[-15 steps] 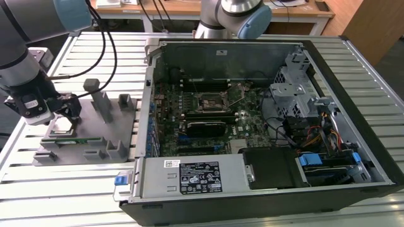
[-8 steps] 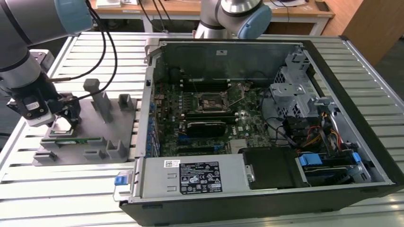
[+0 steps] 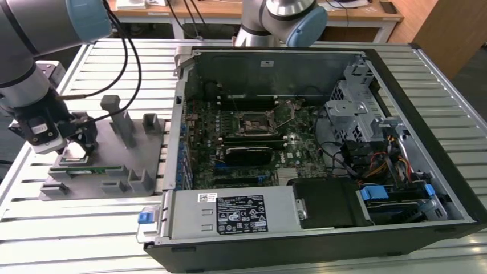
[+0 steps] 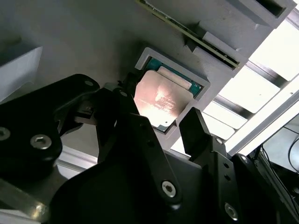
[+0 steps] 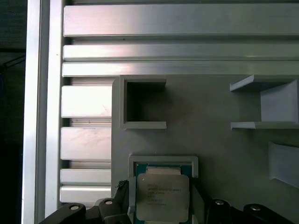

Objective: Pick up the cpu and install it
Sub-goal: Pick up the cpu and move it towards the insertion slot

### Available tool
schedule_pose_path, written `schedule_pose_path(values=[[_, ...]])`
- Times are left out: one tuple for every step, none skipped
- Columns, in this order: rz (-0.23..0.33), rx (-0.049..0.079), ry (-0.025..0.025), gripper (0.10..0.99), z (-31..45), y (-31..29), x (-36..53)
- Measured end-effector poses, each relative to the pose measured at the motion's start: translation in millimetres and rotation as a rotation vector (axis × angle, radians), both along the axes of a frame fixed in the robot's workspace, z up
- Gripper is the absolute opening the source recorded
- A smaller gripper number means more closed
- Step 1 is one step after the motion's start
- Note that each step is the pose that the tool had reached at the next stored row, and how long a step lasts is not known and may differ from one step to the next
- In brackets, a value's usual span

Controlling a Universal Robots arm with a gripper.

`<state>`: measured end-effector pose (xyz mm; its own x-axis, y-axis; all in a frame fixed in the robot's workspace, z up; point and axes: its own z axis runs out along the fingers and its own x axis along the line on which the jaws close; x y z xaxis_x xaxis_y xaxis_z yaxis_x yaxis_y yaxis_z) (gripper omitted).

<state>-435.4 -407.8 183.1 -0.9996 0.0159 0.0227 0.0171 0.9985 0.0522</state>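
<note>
Black fingers [image 4: 198, 133] of my gripper [image 4: 159, 107] stand spread, one on each side of the cpu [image 4: 161, 98]; whether they touch its edges I cannot tell (the pocket's rim crowds them). The cpu lies flat, silvery top up, in a square pocket of the grey fixture [image 3: 114, 137], not lifted. Just beside that pocket a green memory stick [image 3: 88, 170] sits on edge in its own slot, and another square pocket [image 5: 142, 102] stands open nearby. The cpu's pocket lies close to the fixture's edge, where bare slats begin; upright grey posts [image 3: 122, 123] rise near my wrist on the side towards the computer case [image 3: 304, 251]. That case lies open just beside the fixture, towards the exterior view's right, with the motherboard [image 3: 220, 148] and its socket [image 3: 255, 123] facing up. Everything rests on a slatted aluminium tabletop [image 3: 76, 228], with a wooden desk [image 3: 228, 11] behind.
</note>
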Motion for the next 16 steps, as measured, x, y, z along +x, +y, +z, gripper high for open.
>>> schedule_pose_path(values=[[0.000,0.000,0.0002,0.639,0.0,-0.5,0.0],[0.000,0.000,0.0001,0.639,-0.1,-0.6,0.1],[0.000,0.000,0.0000,0.639,-0.1,-0.6,0.2],[0.000,0.000,0.0001,0.624,-0.1,-0.6,0.6],[0.000,-0.001,0.0002,0.624,0.0,-0.7,1.0],[0.000,-0.001,0.0001,0.624,-0.1,-0.7,1.3],[0.000,-0.001,0.0001,0.553,-0.1,-0.7,1.4],[0.000,-0.001,0.0002,0.553,0.0,-0.7,1.4],[0.000,-0.001,0.0003,0.545,0.1,-0.7,1.5],[0.000,0.000,0.0000,0.545,0.2,-0.7,1.5],[0.000,0.000,-0.0003,0.541,0.2,-0.7,1.6],[0.000,0.000,-0.0005,0.541,0.2,-0.7,1.6],[0.000,0.000,-0.0007,0.541,0.2,-0.7,1.6],[0.000,0.000,-0.0010,0.541,0.3,-0.7,1.6],[0.000,0.000,-0.0016,0.541,0.3,-0.7,1.6],[0.000,0.000,-0.0026,0.541,0.3,-0.7,1.6]])
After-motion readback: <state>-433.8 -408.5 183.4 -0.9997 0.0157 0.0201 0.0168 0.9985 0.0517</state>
